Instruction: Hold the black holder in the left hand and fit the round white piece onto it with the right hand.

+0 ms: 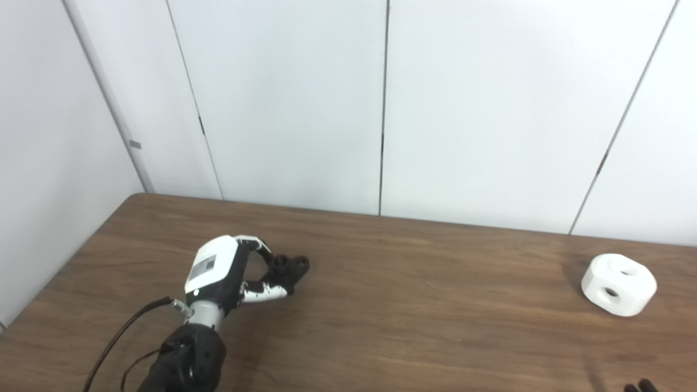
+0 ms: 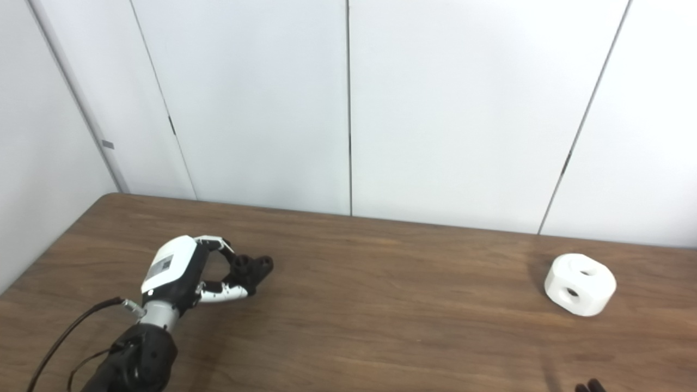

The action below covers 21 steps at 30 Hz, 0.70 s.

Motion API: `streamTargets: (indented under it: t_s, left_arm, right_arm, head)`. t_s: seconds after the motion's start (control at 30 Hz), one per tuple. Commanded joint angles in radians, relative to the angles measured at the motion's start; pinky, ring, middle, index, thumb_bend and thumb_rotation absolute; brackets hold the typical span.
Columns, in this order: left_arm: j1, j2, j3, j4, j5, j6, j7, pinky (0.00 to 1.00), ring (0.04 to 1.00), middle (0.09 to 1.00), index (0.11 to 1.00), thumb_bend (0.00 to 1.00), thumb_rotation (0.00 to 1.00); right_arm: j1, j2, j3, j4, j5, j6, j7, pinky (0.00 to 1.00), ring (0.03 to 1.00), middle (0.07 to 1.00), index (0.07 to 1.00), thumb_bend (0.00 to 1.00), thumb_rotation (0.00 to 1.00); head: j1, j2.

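We see a brown wood-grain table (image 1: 414,305) whose far edge meets pale white wall panels (image 1: 294,103) split by thin dark vertical seams. At the far left corner, a side wall (image 1: 38,163) angles in. Light falls evenly.

We saw a brown wood-grain table (image 1: 414,305) filling the view from nine to three o'clock, with white wall panels (image 1: 294,98) rising toward twelve o'clock.

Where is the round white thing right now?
The round white piece sits alone on the table's right side, near the back edge, far from the left hand gripping the black holder.
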Motion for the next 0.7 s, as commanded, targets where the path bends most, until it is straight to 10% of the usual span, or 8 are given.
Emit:
streamTargets:
  t_s: [0.0, 0.67]
  left_arm:
    - [-0.015, 0.029, -0.004, -0.066, 0.025, -0.034, -0.012, 0.85, 0.870, 0.777, 0.487, 0.52, 0.05]
    - [0.096, -0.084, -0.148, -0.268, 0.159, -0.093, -0.157, 0.89, 0.848, 0.768, 0.486, 0.52, 0.05]
  right_arm:
    - [-0.006, 0.003, 0.005, -0.044, 0.003, 0.006, 0.001, 0.96, 0.973, 0.992, 1.000, 0.59, 1.00]
    - [-0.021, 0.032, 0.016, -0.129, -0.040, 0.110, -0.034, 0.92, 0.956, 0.958, 0.970, 0.65, 1.00]
  head:
    - [-0.007, 0.008]
    - [-0.097, 0.079]
